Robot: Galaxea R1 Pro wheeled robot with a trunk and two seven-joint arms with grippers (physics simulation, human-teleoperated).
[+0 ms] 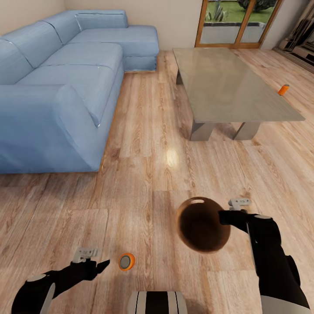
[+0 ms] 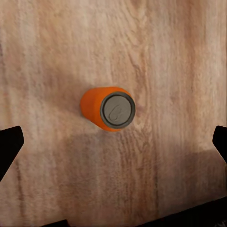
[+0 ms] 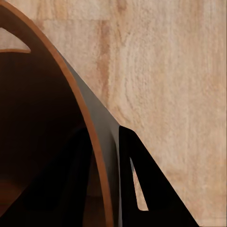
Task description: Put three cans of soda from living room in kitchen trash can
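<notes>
The right tool (image 1: 226, 216) is pinching the rim of the trash can (image 1: 201, 225), one finger inside the wall and one outside; its dark inside is showing nothing in it. The left tool (image 1: 104, 264) is hovering with its fingers spread wide, and an orange soda can (image 1: 127, 261) is standing on the wood floor (image 1: 144, 174) just beside it, between the fingertips in the wrist view. A second orange can (image 1: 283, 89) is sitting at the tabletop's (image 1: 231, 83) far right edge. A blue sofa (image 1: 56, 87) is lining the left side.
</notes>
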